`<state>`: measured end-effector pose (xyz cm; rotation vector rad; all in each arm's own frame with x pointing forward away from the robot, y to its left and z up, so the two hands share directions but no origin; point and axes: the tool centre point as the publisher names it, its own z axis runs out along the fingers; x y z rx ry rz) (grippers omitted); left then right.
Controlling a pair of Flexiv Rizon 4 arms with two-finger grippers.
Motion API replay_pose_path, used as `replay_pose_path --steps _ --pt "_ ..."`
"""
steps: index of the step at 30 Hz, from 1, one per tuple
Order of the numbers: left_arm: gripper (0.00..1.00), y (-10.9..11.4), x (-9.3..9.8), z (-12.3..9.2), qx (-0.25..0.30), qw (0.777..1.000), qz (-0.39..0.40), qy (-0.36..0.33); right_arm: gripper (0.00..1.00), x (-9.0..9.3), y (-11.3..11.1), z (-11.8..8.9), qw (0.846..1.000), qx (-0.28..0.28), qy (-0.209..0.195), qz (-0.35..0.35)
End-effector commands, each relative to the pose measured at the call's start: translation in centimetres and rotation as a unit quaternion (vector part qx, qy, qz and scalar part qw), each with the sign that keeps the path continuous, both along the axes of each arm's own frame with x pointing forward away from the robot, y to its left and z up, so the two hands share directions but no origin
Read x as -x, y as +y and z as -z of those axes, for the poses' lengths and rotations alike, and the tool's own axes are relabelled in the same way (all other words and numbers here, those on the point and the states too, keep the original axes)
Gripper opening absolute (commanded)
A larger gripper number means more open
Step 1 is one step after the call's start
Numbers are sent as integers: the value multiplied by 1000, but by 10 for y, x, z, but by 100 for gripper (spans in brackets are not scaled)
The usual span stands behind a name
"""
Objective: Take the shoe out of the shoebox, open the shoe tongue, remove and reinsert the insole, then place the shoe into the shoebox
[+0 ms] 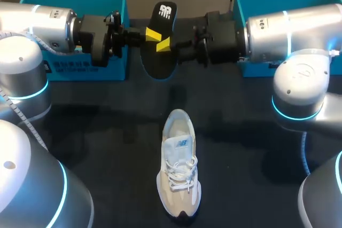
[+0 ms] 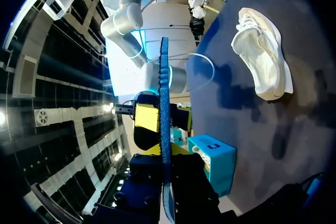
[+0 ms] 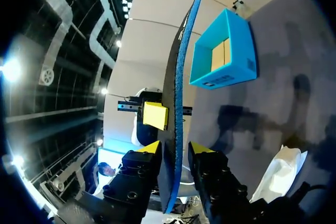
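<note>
The left arm [image 1: 48, 22] is coming in from the left side and lying nearly level above the far part of the bench [image 1: 107, 132], its wrist pointing toward the middle. The right arm [image 1: 283, 30] is mirroring it from the right side, also stretched level, with its wrist aimed inward. The two are facing each other tip to tip over the middle. The left gripper [image 1: 151, 34] is pinching the insole [image 1: 163, 14] edge-on between its yellow-tipped fingers, one on each face. The right gripper [image 1: 164, 44] is part open, straddling the same insole just beside it, from the opposite direction, with a finger to each side.
</note>
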<state>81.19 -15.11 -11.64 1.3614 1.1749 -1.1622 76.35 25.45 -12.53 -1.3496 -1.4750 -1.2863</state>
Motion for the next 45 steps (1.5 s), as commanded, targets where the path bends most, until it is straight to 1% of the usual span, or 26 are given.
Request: replay_pose_path --steps 1,6,13,24,29,37,43,45 --pt "0 -1 0 0 0 1000 -1 -1 32 4 -1 0 1000 0 -1 5" --pt "0 -1 0 0 0 1000 -1 -1 31 6 -3 -3 1000 -1 -2 7" --pt "0 -1 0 0 0 1000 -1 -1 30 6 -5 -1 1000 -5 0 5" --pt "0 -1 0 0 0 1000 -1 -1 26 6 -7 0 1000 -16 -1 0" --pt "0 -1 0 0 0 1000 -1 -1 21 8 -8 -1 1000 -18 -1 -2" --pt "0 -1 0 0 0 1000 -1 -1 20 9 -9 -2 1000 -22 -3 -4" --pt "0 -1 0 0 0 1000 -1 -1 24 9 -9 -4 1000 -28 -5 -8" --pt "0 -1 0 0 0 1000 -1 -1 24 8 -8 -4 999 -30 -5 -10"
